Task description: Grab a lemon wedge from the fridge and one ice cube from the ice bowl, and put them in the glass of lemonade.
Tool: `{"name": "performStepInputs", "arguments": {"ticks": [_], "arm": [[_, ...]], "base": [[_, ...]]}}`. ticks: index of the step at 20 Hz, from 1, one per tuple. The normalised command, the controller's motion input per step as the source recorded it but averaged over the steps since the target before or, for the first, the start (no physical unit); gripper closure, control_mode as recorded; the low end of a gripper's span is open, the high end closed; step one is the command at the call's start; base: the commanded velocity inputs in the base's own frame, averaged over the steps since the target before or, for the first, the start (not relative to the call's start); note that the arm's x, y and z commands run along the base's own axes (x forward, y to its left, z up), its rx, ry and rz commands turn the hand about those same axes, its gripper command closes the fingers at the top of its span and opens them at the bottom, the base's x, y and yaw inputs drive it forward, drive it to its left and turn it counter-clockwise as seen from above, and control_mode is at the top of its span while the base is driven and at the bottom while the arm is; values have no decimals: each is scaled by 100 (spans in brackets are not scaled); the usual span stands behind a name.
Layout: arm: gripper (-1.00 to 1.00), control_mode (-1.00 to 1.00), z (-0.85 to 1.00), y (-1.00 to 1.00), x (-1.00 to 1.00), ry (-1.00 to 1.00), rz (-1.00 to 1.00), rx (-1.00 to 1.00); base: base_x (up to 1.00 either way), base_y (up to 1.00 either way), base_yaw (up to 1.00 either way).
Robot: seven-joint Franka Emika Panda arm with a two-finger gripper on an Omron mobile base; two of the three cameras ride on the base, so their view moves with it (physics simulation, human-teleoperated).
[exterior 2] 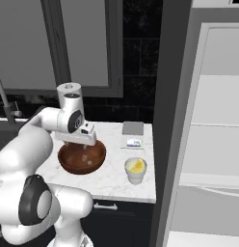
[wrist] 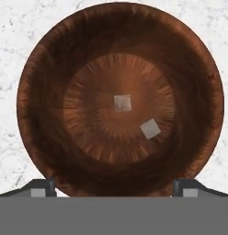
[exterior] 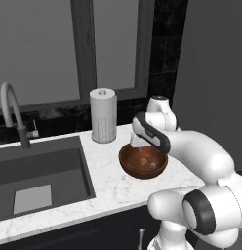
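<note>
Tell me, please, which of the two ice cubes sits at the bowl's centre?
The duller cube, in the hand view; the brighter cube lies off-centre, beside it, inside the bowl.

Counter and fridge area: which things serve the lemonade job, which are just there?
Job: reddish-brown glossy ice bowl holding two ice cubes; pale tumbler of lemonade with yellow lemon wedge; open grey fridge.
Bystanders: white paper-towel roll; sunken grey sink; curved faucet.
</note>
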Motion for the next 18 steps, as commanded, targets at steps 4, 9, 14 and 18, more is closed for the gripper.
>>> {"name": "performStepInputs", "arguments": {"ticks": [4, 9, 14, 18], "arm": [[-100, -100, -33, -1, 0, 0, 0, 0], [-100, -100, -21, 0, 0, 0, 0, 0], [-100, -100, -7, 0, 0, 0, 0, 0], [-100, -100, -1, 0, 15, 0, 0, 0]], "base": [[0, 0, 0], [0, 0, 0], [0, 0, 0], [0, 0, 0]]}}
